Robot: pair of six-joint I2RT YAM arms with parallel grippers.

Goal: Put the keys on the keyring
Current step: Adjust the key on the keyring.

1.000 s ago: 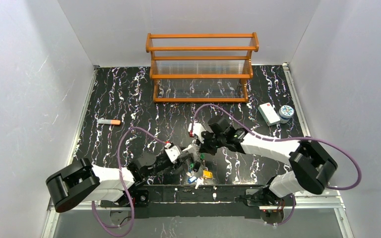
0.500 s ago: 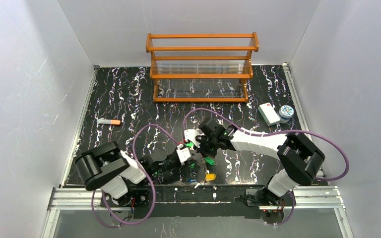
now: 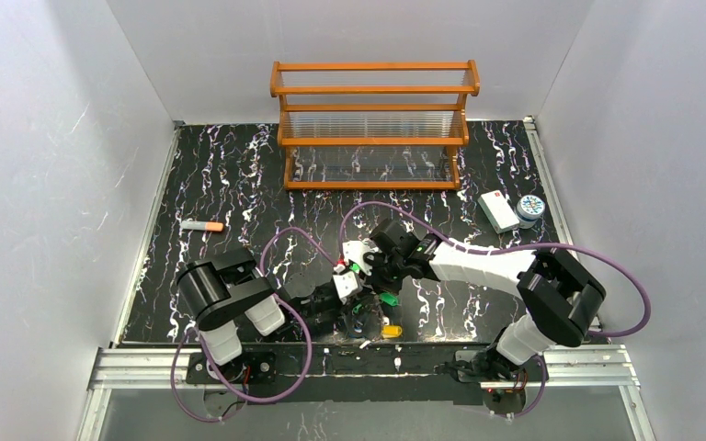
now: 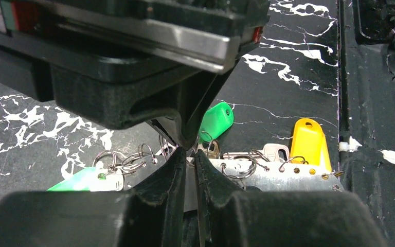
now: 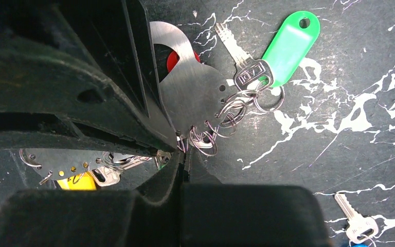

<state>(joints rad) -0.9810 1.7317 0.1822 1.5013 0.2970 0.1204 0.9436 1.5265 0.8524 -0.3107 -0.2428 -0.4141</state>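
- My left arm (image 3: pixel 230 294) has swung inward; the left hand (image 4: pixel 189 154) is nearly pressed together, and I can't tell whether it grips anything.
- Right hand (image 5: pixel 182 162) is pressed together at the flat steel keyring (image 5: pixel 190 98), beside its wire loops (image 5: pixel 221 116) and glossy green-tagged keys (image 5: pixel 252 74).

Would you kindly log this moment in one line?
right gripper shut on keyring | left gripper shut by keyring, hold unclear | one key loose on table

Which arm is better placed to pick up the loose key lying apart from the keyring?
Probably right. The loose key lies near the right pincer in its wrist view; the left pincer, nearly shut at the keyring, does not see it. The right must open first.
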